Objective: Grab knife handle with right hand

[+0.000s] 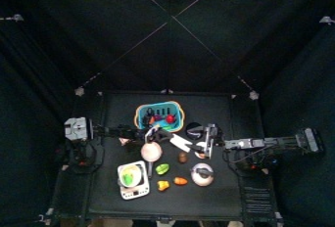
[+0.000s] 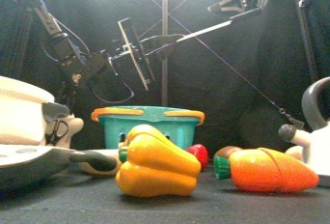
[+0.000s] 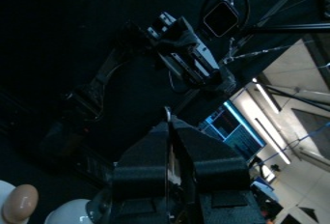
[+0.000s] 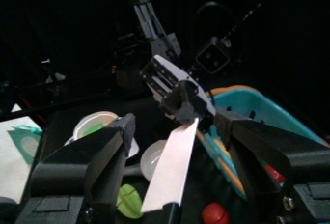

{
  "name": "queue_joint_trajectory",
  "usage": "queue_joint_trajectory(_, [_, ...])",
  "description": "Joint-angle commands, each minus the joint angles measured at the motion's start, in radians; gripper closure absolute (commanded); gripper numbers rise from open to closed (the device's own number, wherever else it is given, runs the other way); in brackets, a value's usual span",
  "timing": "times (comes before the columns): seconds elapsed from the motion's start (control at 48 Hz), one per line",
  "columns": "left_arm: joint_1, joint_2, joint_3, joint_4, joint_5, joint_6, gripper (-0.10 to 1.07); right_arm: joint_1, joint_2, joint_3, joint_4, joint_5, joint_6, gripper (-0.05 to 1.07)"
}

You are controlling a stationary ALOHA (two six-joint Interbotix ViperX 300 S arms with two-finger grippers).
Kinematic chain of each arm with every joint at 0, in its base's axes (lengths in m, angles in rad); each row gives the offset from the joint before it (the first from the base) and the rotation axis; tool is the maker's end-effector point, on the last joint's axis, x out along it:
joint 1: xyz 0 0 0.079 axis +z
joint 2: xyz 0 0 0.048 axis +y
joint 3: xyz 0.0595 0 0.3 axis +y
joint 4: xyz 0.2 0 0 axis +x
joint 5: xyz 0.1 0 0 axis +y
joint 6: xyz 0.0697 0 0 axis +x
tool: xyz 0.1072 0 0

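Knife [image 4: 171,170]: pale, flat blade with a dark handle, clamped at the blade's tip end by the left gripper [image 4: 178,100] and held up in the air over the middle of the table, blade slanting up toward the right side. Right hand [image 4: 175,184]: dark two-jaw gripper with pale grey parts on a slender black arm reaching in from the right, jaws spread wide on either side of the blade, not touching it. In the front view the knife [image 2: 130,44] hangs tilted high above the table, right of centre.
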Motion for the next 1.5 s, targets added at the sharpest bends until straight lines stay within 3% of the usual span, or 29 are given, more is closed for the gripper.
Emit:
queue_joint_trajectory(0.0, [0.008, -0.037, -0.006, 0.032, 0.017, 0.052, 0.57, -0.008, -0.018, 0.000, 0.086, -0.002, -0.002, 0.06])
queue_joint_trajectory(0.146, [0.015, -0.078, 0.021, 0.071, 0.104, 0.184, 0.57, -0.008, -0.051, 0.058, 0.255, 0.000, -0.003, 0.06])
queue_joint_trajectory(0.375, [0.017, -0.169, 0.081, 0.064, 0.195, 0.394, 0.57, 0.017, -0.034, 0.133, 0.390, 0.006, -0.003, 0.06])
queue_joint_trajectory(0.521, [0.017, -0.202, 0.120, 0.063, 0.230, 0.448, 0.57, 0.012, -0.020, 0.094, 0.405, 0.152, -0.012, 0.06])
queue_joint_trajectory(0.646, [0.018, -0.216, 0.138, 0.060, 0.247, 0.453, 0.57, 0.018, -0.025, 0.040, 0.469, 0.224, -0.127, 0.06])
queue_joint_trajectory(0.771, [0.017, -0.218, 0.141, 0.061, 0.247, 0.454, 0.57, 0.018, 0.005, 0.021, 0.678, 0.250, -0.345, 0.06])
queue_joint_trajectory(0.875, [0.018, -0.218, 0.141, 0.063, 0.247, 0.454, 0.57, 0.020, 0.021, 0.034, 0.779, 0.258, -0.494, 0.06])
queue_joint_trajectory(0.979, [0.018, -0.218, 0.141, 0.063, 0.247, 0.456, 0.57, 0.023, 0.018, 0.049, 0.792, 0.190, -0.568, 0.06])
queue_joint_trajectory(1.271, [0.012, -0.215, 0.127, 0.060, 0.247, 0.503, 0.57, 0.008, 0.084, 0.074, 0.732, 0.052, -0.581, 0.06])
queue_joint_trajectory(1.479, [0.012, -0.210, 0.126, 0.052, 0.247, 0.505, 0.57, -0.002, 0.091, 0.072, 0.707, 0.048, -0.580, 0.21])
